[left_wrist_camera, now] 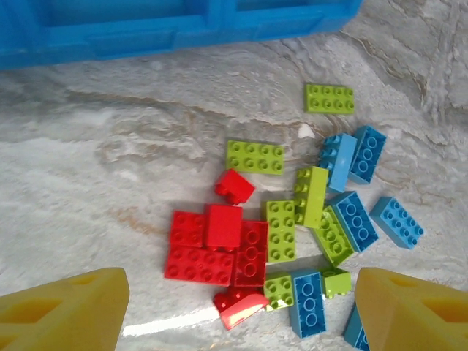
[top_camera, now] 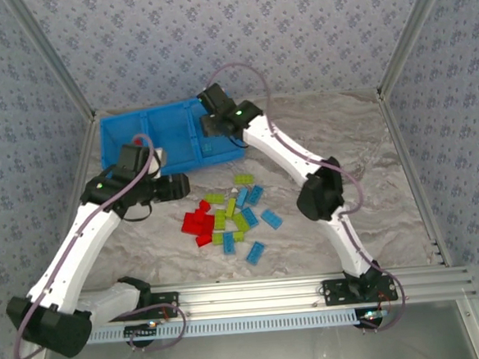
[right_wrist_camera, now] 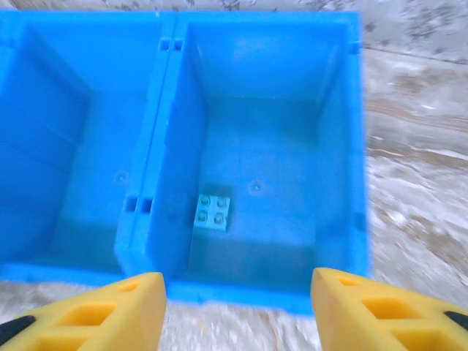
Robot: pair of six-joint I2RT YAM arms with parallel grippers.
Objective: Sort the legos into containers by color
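The right gripper point(right_wrist_camera: 235, 292) hangs open and empty over the tray's end compartment point(right_wrist_camera: 344, 146), where one light blue brick point(right_wrist_camera: 212, 213) lies. The left gripper point(left_wrist_camera: 241, 296), also open, must first move right and toward the near edge to be over the separate red brick point(left_wrist_camera: 234, 186).

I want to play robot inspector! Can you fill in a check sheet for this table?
surface: marbled grey table, nothing spilled.
job's things: blue tray at the far left; one light blue brick lies in its end compartment; loose bricks, red, green and blue, piled mid-table.
clutter: nothing seen.
fingers: left fingers open above bare table, left of the pile; right fingers open above the tray, holding nothing.
cables: cables loop along each arm, away from the bricks.
surroundings: patterned walls; metal rail at the near edge.
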